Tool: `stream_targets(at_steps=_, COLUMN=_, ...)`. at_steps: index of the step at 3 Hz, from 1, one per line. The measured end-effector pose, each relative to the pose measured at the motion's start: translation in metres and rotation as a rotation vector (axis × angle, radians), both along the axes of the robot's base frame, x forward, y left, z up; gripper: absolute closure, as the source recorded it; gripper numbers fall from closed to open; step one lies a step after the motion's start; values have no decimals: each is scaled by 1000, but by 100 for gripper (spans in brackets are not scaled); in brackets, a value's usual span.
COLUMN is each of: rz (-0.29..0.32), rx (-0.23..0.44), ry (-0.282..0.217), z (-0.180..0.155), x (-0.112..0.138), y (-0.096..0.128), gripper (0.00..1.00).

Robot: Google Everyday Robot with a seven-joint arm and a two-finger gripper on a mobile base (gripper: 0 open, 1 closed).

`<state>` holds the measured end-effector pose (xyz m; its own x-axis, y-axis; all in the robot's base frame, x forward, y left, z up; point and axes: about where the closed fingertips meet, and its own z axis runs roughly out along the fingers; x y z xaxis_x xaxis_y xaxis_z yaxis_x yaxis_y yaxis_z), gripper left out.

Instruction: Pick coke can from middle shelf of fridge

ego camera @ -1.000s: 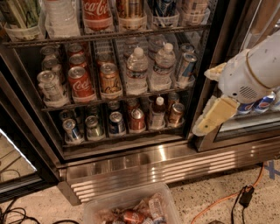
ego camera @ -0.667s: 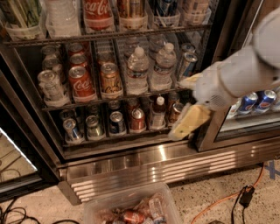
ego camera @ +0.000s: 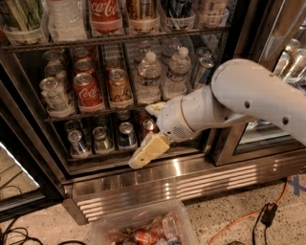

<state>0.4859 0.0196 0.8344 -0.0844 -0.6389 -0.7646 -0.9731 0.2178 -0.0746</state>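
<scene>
The coke can (ego camera: 87, 91) is red with white script and a silver top. It stands at the front of the middle shelf (ego camera: 62, 116) of the fridge (ego camera: 191, 184), between a silver can (ego camera: 54, 95) and a copper-orange can (ego camera: 119, 87). My gripper (ego camera: 142, 135) is open and empty, with its cream fingers (ego camera: 146, 152) spread apart. It hangs in front of the lower rack, below and to the right of the coke can and just under the water bottles (ego camera: 149, 76). My white arm hides part of the lower rack's right side.
A Coca-Cola can (ego camera: 105, 14) stands on the top rack. Several cans (ego camera: 100, 139) fill the lower rack. A clear bin (ego camera: 119, 220) of cans and wrappers sits on the floor in front. An orange cable (ego camera: 248, 215) runs at the right. A second cooler door (ego camera: 287, 57) is at the right.
My arm has swung left from in front of the right door frame to the front of the shelves. The gripper is now lower and nearer the cans.
</scene>
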Motion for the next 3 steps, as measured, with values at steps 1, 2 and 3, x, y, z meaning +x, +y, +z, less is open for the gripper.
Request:
stream_targets(at_steps=1, rz=91, rx=84, ry=-53, z=4, x=-7, y=57, gripper=0)
stream_targets(at_steps=2, rz=108, rx=89, ry=-67, z=7, x=-9, y=64, gripper=0)
stream_targets(at_steps=3, rz=102, rx=104, ry=-63, z=4, x=-7, y=67, gripper=0)
